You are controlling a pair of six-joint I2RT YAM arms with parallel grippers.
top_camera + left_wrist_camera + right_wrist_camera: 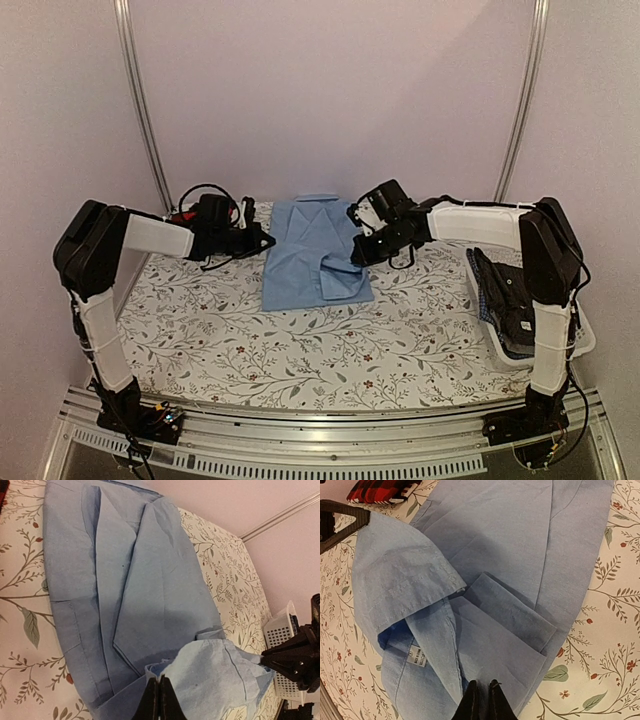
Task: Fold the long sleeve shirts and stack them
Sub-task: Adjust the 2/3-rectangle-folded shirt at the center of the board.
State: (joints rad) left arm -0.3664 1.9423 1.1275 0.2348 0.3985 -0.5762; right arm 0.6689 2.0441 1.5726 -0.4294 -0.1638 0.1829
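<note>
Two grips on one blue shirt

Both of my grippers are at the light blue shirt (312,250), one on each side of it. My left gripper (159,687) has its fingers pressed flat together with no gap. A loose flap of the blue cloth rises straight off their tips. Seen from my other wrist, that flap's corner is lifted up to these fingers, so I read it as pinched.

My right gripper (482,689) is closed down to a thin slit at the shirt's right edge, with cloth right at the tips. From my left wrist, the far end of the raised flap runs up to it. Between my two sets of fingers the flap is held up clear of the table. The rest of the shirt lies flat beyond them, with long panels folded in over the body. A small white label (417,657) shows just left of my right fingertips, under the lifted flap.

A floral tablecloth (300,350) lies under everything. Past my left fingers, just beyond the blue shirt's corner, sits a red-and-black plaid shirt (375,491). Behind my right gripper, well apart from the blue shirt, a white basket (277,630) holds dark shirts (505,298), one of them navy checked.
</note>
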